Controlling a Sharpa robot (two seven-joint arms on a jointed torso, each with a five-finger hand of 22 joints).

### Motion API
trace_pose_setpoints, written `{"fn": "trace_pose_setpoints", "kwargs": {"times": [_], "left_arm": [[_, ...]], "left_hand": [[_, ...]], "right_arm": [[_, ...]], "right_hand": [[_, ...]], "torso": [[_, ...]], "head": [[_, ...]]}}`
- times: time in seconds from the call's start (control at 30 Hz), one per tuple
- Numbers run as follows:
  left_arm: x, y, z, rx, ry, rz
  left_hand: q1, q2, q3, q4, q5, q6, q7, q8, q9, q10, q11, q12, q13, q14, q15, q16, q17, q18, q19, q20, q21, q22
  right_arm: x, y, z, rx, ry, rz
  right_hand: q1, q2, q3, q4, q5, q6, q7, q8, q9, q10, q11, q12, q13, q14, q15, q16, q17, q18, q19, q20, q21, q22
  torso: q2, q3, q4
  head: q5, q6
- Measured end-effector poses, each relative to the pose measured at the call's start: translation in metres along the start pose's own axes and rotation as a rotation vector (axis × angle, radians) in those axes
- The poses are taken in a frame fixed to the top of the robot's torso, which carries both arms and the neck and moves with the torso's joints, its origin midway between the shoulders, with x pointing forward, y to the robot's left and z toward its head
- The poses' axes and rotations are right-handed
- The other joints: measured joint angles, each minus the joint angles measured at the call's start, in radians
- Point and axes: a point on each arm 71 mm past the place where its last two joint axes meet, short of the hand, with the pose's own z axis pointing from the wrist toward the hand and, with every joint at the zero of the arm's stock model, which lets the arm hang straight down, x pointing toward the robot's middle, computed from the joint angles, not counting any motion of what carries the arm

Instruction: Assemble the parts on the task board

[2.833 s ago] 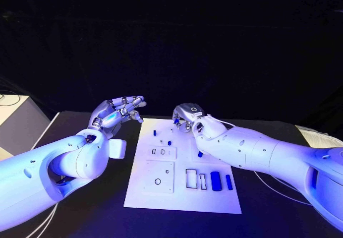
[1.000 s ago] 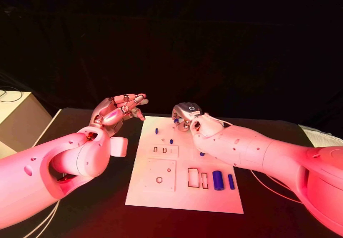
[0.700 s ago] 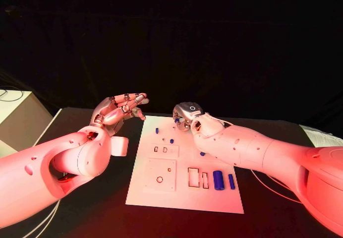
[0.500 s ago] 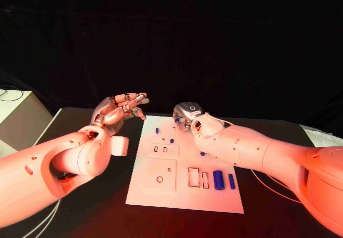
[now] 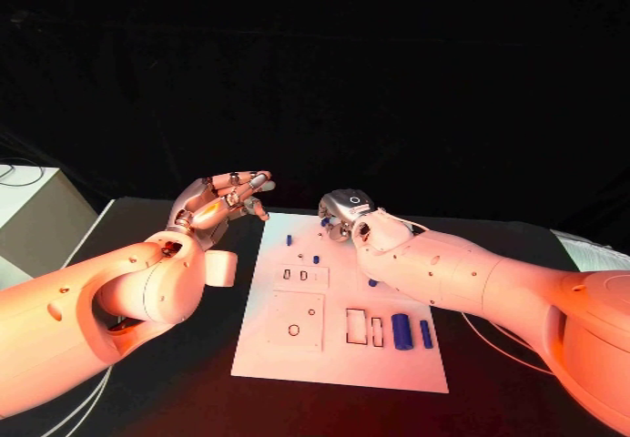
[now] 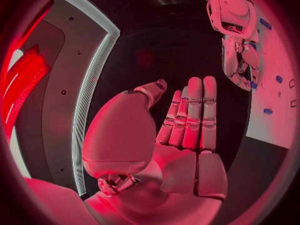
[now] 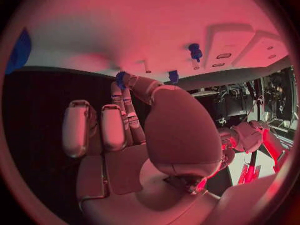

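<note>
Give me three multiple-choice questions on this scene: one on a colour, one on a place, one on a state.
1. The task board is: A black; B white; C blue.
2. The two long blue parts lie: A on the board's near right part; B on the bare table; C in a hand.
3. The left hand is: A gripping a part; B pressing the board; C raised, holding nothing.
Answers: B, a white plate on the black table; A, they lie beside the slots; C, its fingers are apart and bare.

A black table [image 5: 157, 382] stands before a dark backdrop [image 5: 394, 91]; a pale cabinet [image 5: 33, 214] sits at nine o'clock.
</note>
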Motion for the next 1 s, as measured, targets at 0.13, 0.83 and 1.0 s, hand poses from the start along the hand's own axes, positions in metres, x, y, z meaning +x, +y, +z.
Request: {"fn": "trace_pose_setpoints", "kwargs": {"times": [0.13, 0.83, 1.0], "left_arm": [[-0.0002, -0.0001, 0.0000, 0.000, 0.000, 0.000], [-0.0004, 0.0009, 0.0015, -0.002, -0.002, 0.000], [-0.0005, 0.0013, 0.0019, -0.003, -0.003, 0.000]], "left_hand": [[0.000, 0.000, 0.000, 0.000, 0.000, 0.000, 0.000, 0.000, 0.000, 0.000, 0.000, 0.000, 0.000, 0.000, 0.000, 0.000, 0.000, 0.000, 0.000, 0.000, 0.000, 0.000], [0.000, 0.000, 0.000, 0.000, 0.000, 0.000, 0.000, 0.000, 0.000, 0.000, 0.000, 0.000, 0.000, 0.000, 0.000, 0.000, 0.000, 0.000, -0.004, 0.004, 0.005, 0.001], [0.000, 0.000, 0.000, 0.000, 0.000, 0.000, 0.000, 0.000, 0.000, 0.000, 0.000, 0.000, 0.001, 0.000, 0.000, 0.000, 0.000, 0.000, -0.004, 0.004, 0.005, 0.002]], "right_arm": [[0.0002, -0.0002, 0.0001, 0.000, 0.003, 0.001], [-0.0002, -0.0077, -0.0018, 0.018, -0.001, 0.012], [-0.0007, -0.0094, -0.0022, 0.024, -0.008, 0.020]], "right_hand": [[0.000, 0.000, 0.000, 0.000, 0.000, -0.002, 0.002, 0.000, 0.000, -0.006, 0.000, 0.000, -0.001, 0.000, 0.000, 0.000, -0.008, 0.000, -0.004, 0.004, -0.007, -0.011], [-0.031, -0.030, 0.004, 0.013, 0.003, -0.057, 0.002, -0.031, 0.008, -0.124, 0.015, 0.001, -0.025, -0.011, 0.018, -0.033, -0.076, 0.016, -0.048, 0.016, -0.085, -0.099], [-0.031, -0.030, -0.010, 0.013, 0.003, -0.062, 0.005, -0.034, 0.010, -0.161, 0.018, 0.001, -0.026, -0.011, 0.018, -0.033, -0.081, 0.016, -0.048, 0.016, -0.096, -0.108]], "torso": [[0.000, -0.0001, -0.0002], [0.002, -0.0005, -0.0009], [0.002, -0.0010, -0.0012]], "head": [[0.000, 0.000], [0.000, 0.000], [-0.001, -0.002]]}}
